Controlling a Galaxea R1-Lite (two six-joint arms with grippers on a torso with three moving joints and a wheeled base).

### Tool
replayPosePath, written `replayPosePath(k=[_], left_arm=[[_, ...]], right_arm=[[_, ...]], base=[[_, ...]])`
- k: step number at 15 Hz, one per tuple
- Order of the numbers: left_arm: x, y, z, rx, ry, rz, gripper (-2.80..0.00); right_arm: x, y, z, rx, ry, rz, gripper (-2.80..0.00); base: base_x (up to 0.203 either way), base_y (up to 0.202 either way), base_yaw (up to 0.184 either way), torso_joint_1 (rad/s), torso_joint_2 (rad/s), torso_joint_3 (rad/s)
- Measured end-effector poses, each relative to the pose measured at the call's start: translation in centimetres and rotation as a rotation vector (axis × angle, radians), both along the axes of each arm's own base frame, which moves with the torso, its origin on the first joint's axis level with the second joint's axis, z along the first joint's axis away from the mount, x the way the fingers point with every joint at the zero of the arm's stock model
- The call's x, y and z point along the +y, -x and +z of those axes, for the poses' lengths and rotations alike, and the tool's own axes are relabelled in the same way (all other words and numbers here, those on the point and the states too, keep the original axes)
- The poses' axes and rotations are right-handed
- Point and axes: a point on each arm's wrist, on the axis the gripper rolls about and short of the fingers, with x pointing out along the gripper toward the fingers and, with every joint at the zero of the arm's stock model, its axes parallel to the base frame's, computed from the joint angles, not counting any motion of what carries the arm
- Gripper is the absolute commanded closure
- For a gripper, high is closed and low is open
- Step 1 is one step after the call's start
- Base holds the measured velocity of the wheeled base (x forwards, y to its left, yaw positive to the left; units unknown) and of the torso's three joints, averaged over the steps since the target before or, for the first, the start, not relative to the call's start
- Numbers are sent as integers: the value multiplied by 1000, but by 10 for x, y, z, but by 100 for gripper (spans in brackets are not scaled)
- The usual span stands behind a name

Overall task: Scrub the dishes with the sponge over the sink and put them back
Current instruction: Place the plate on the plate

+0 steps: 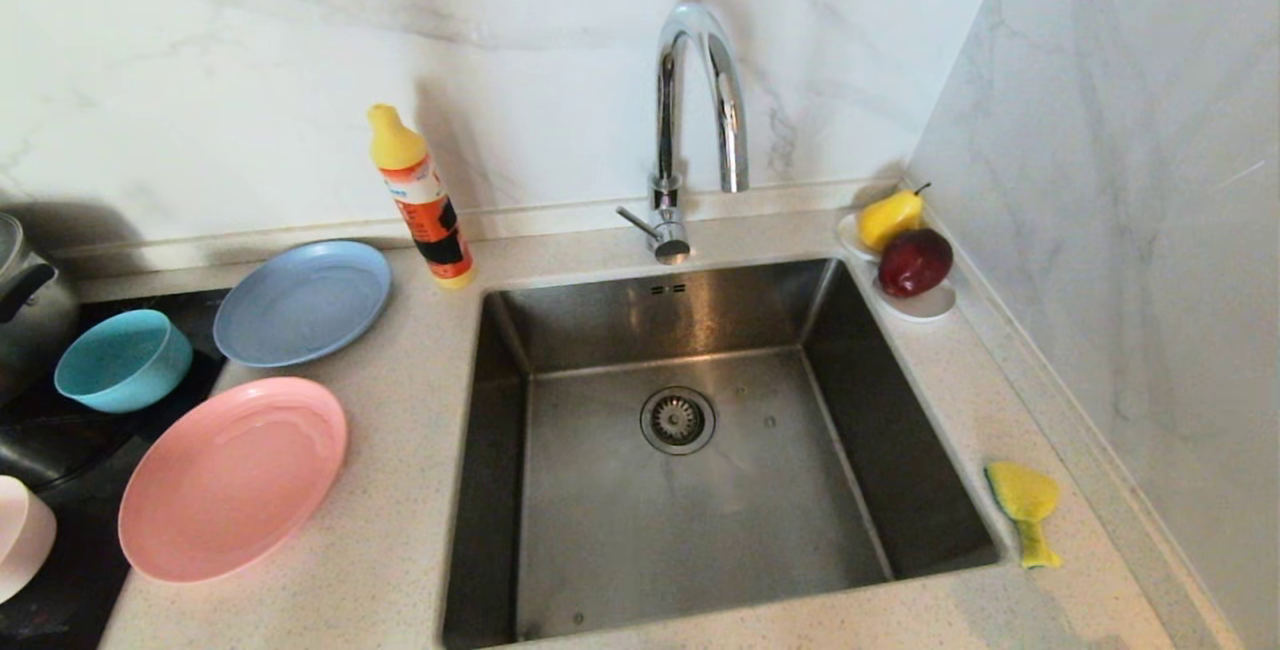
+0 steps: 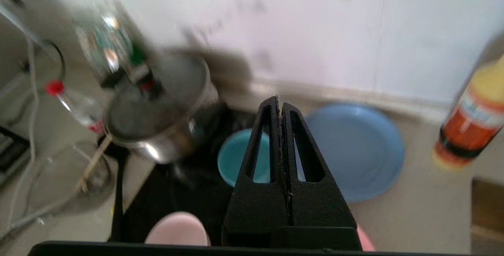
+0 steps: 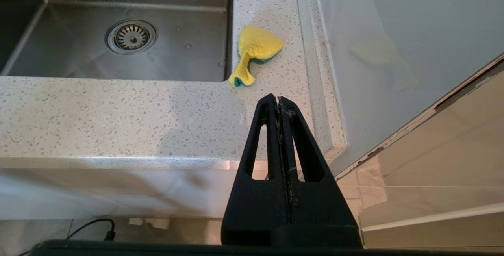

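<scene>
The sink (image 1: 690,450) serves as the landmark. Nearest the robot, off the sink's front right corner and above the counter edge, the right gripper (image 3: 280,99) hangs with its two black fingers pressed flat together, holding nothing. On the counter (image 1: 400,490) just right of the sink's right rim lies the sponge (image 1: 1024,505), yellow, pinched narrow at its near end, with a green edge showing in the right wrist view.

Left of the sink, at the near end, sits the large pink plate (image 1: 233,478); a pale pink dish (image 1: 20,535) shows only in part beyond it at the far left edge. The left gripper (image 2: 281,104) is up above these dishes, fingers closed tight against each other and empty. Farther back on the sink's left lie the teal bowl (image 1: 123,360) on a dark surface and the grey-blue plate (image 1: 302,302) beside it. A steel pot (image 1: 30,305) stands left of the bowl.

Behind the sink's back left corner stands an orange bottle (image 1: 420,198) with a yellow cap. The faucet (image 1: 690,120) rises behind the back rim, and at the back right corner a white dish (image 1: 925,302) holds a pear (image 1: 890,217) and an apple (image 1: 914,262).
</scene>
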Motion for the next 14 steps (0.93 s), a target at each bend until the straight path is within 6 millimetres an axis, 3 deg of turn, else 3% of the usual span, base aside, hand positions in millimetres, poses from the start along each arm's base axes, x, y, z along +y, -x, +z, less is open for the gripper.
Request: replayPosePath(k=[5,8,10,14], left_arm=[[30,-63,-12,256,301,-108,0],[58,-104,-40,408,586,-147,0],[74,-128,-64,470,691,-108,-280],[98,-159,-100,509,822,-20,-280]], right_arm=[[0,0,0,0,0,0,0],[0,0,0,0,0,0,0],[0,0,0,0,0,0,0],[0,0,0,0,0,0,0]], base=[[0,0,0,0,0,0],[0,0,0,0,0,0],[0,0,0,0,0,0],[0,0,0,0,0,0]])
